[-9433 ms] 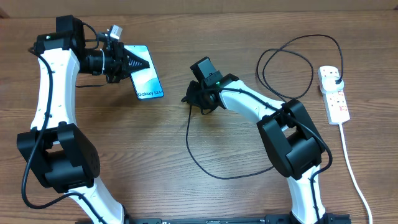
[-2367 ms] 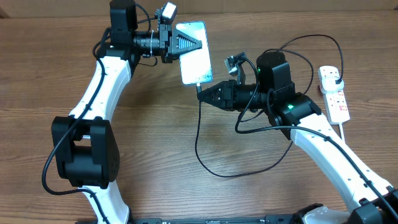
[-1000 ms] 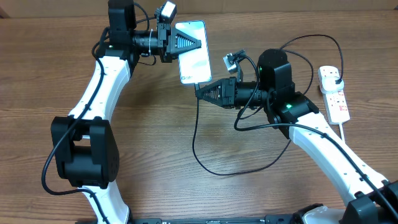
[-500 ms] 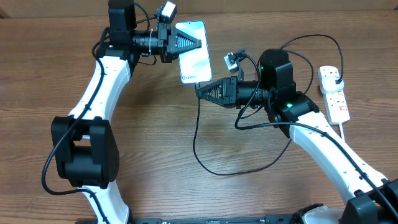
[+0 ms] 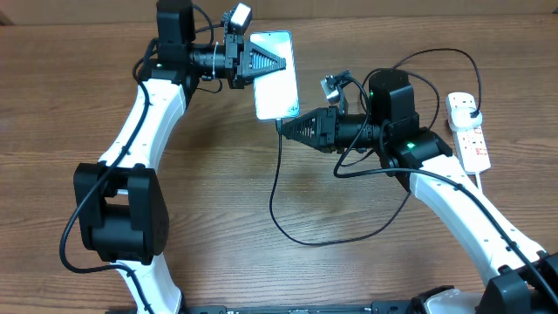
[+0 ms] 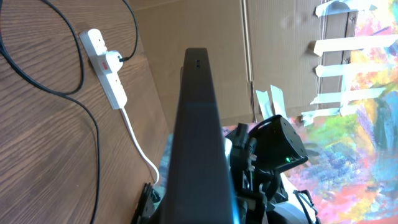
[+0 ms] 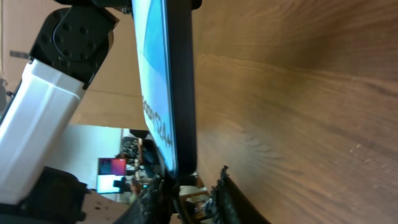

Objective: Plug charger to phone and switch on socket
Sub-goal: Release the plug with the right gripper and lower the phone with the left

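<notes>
I judge I am at the plugging step. Nearest me, the charger [image 5: 271, 194] cable lies in a slack loop on the tabletop [image 5: 209, 218] around its middle, then rises to the phone's lower edge. That is where my right gripper [image 5: 286, 127] points.

The right arm comes up from the near right corner. Its forearm is bent back to the left and runs roughly level, with the wrist aimed at the phone's bottom end. In the right wrist view the fingers [image 7: 222, 190] stand narrowly apart on either side of that end. I cannot tell whether they pinch the connector or stand just clear of it, nor whether the tip is fully seated.

Beyond that, the phone [image 5: 277, 94] is held off the wood toward the far edge, screen up. My left gripper [image 5: 281, 63] is clamped on it from the left. The left arm stretches up from the near left, with its wrist turned to point right.

Farthest off, by the right edge, lies the socket [image 5: 471, 139], with the white plug [image 5: 472, 108] in it.

Next I would check the seating, free the right jaws without tugging the cable, and swing that arm right to press the switch.
</notes>
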Action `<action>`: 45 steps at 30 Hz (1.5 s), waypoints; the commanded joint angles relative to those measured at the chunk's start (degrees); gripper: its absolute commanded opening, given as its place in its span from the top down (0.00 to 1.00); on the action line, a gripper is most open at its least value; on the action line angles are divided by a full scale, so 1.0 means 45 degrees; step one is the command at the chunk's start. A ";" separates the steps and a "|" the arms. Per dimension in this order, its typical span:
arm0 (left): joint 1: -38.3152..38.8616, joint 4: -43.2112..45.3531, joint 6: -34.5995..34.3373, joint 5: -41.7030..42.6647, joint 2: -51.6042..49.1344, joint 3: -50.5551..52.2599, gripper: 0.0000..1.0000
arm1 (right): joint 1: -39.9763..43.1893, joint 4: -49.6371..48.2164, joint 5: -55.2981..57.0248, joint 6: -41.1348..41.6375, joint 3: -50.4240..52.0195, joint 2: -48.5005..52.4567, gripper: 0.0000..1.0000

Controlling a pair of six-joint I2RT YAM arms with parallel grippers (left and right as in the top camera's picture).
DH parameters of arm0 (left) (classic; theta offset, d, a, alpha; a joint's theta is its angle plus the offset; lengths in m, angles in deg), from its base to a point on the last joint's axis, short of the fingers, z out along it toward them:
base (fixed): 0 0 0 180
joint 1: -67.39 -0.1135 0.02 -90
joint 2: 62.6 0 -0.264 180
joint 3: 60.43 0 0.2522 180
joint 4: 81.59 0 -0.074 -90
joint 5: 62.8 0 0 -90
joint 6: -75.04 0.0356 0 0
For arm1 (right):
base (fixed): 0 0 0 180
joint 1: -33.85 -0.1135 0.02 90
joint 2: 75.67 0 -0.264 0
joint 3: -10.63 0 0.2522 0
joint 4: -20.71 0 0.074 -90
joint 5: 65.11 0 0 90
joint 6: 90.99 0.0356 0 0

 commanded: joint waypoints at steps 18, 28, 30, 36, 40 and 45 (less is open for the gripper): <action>-0.0491 -0.2560 0.4940 -0.3070 0.0136 0.2249 0.96 | 0.1001 0.3954 0.1360 -0.2385 -0.0267 -0.0053 0.42; -0.0393 -0.6523 0.8510 -0.4891 0.0136 0.2603 0.96 | 0.0986 0.5843 0.2764 -0.3609 -0.0267 -0.0053 0.36; -0.0393 -0.7363 0.9039 -0.5605 0.0141 0.2589 0.96 | 0.0986 0.5999 0.2861 -0.3653 -0.0267 -0.0053 0.36; -0.0573 -1.0054 1.0559 -0.7397 0.0141 0.2045 0.96 | 0.0986 0.6169 0.3079 -0.3750 -0.0267 -0.0053 0.33; -0.0923 -1.2235 1.1594 -0.9024 0.0141 0.0733 0.96 | 0.0986 0.6266 0.3070 -0.3745 -0.0267 -0.0053 0.31; -0.1277 -1.3240 1.2633 -0.9525 0.0141 -0.0199 0.96 | 0.0986 0.6261 0.3075 -0.3750 -0.0267 -0.0053 0.30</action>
